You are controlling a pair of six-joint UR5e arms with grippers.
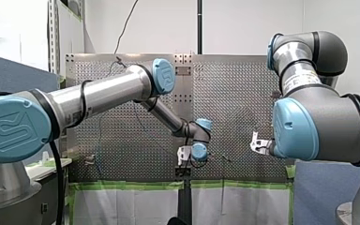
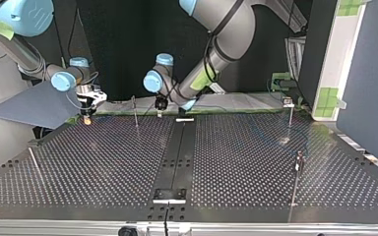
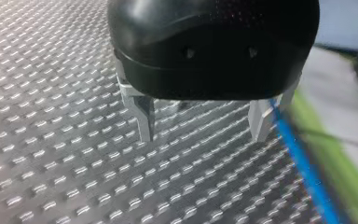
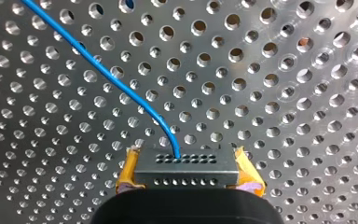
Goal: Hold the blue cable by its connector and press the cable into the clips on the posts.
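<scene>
The connector (image 4: 186,164) sits in my right tool (image 4: 187,171), cable (image 4: 96,62) running ahead.

My left gripper (image 3: 200,125) is pointed at the upright board, and its two metal fingers (image 3: 144,119) are spread wide apart. My right gripper (image 4: 186,175) is pointed at the board too, and its yellow pads (image 4: 128,170) are squeezed tight on the connector (image 4: 186,163).

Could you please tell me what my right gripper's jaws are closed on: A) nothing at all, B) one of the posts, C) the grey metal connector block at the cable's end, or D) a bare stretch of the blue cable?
C: in the right wrist view the right gripper has its jaws clamped on the grey rectangular metal connector block, and the thin blue cable leaves the block's far face.
</scene>
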